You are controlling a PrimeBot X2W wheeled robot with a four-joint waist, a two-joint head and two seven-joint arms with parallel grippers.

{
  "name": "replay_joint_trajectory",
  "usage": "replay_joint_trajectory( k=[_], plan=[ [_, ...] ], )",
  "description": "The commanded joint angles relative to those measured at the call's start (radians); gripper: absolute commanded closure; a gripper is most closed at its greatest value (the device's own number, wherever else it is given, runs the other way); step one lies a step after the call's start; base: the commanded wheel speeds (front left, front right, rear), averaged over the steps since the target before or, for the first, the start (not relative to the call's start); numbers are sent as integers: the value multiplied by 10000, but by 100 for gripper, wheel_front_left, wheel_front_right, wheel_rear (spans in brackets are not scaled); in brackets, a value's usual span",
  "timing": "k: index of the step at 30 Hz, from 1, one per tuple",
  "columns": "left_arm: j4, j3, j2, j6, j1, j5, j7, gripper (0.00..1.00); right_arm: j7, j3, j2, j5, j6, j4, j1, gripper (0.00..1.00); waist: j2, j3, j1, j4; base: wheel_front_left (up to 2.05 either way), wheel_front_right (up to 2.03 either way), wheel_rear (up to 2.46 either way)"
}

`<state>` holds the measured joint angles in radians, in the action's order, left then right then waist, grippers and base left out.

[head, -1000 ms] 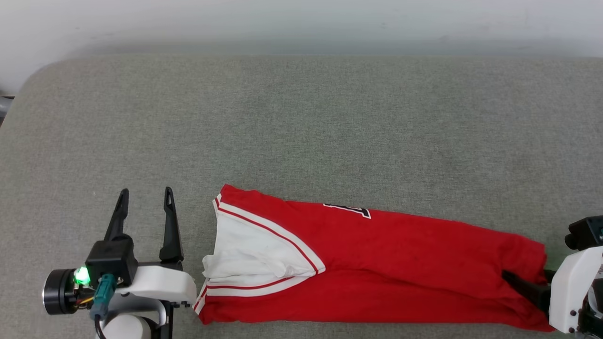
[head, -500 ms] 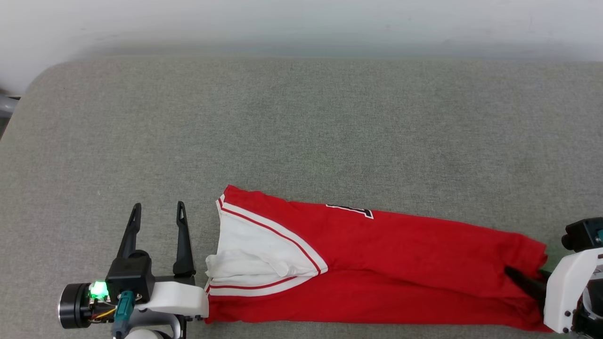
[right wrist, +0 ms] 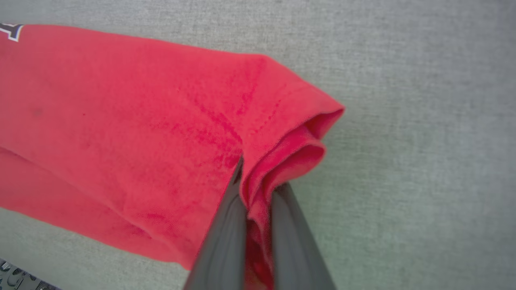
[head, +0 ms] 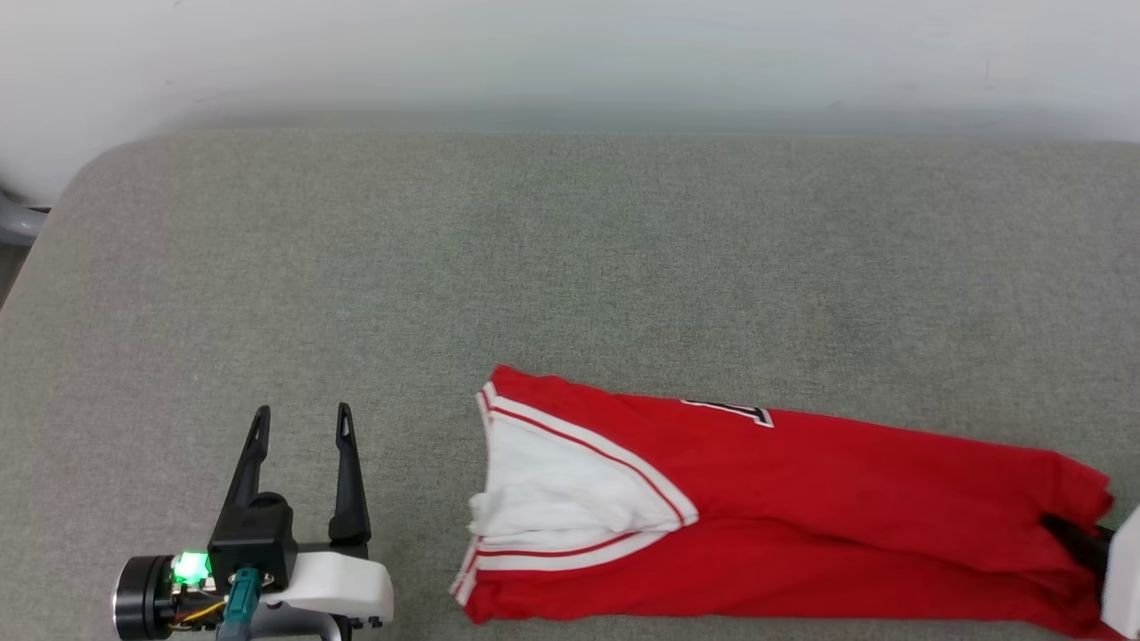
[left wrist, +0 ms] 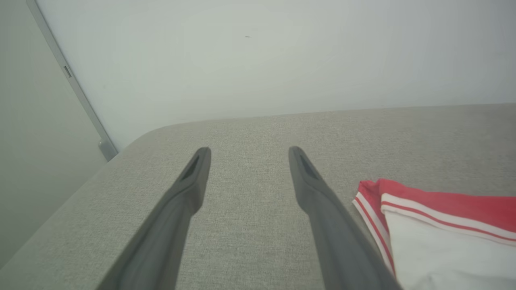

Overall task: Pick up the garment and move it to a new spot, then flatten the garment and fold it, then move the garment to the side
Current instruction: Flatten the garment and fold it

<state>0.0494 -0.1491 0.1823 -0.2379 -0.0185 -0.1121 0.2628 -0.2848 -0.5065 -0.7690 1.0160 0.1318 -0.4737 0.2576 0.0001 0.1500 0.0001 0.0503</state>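
Shirt (head: 802,516) lies from lower centre to lower right of the head view on the grey padded surface (head: 570,267). It is flat and folded into a long narrow band, with the white sleeve (head: 561,490) on top at its left end. At the far right end, right gripper (right wrist: 260,177) is clamped tight, red cloth pinched between both fingers. At lower left, left gripper (head: 301,414) is spread wide, empty, clear of the shirt. Judgement: flattening done, lengthwise fold done; a cross fold may remain, and the move aside does.
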Motion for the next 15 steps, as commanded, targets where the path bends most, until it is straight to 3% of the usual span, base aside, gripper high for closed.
replay_joint_trajectory(
  k=[1,9,15],
  plan=[
    [26,80,-15,46,177,75,25,0,84,77,-195,15,-22,-136,-117,100,-1,-44,-1,-7,0,0,0],
    [152,318,-194,323,373,385,26,0,192,339,-699,266,-20,90,-362,100,-1,-302,-1,-11,0,0,0],
    [181,423,-263,515,492,504,26,0,-16,735,-643,915,-14,1898,-942,100,-1,-484,-1,35,0,0,0]
  ],
)
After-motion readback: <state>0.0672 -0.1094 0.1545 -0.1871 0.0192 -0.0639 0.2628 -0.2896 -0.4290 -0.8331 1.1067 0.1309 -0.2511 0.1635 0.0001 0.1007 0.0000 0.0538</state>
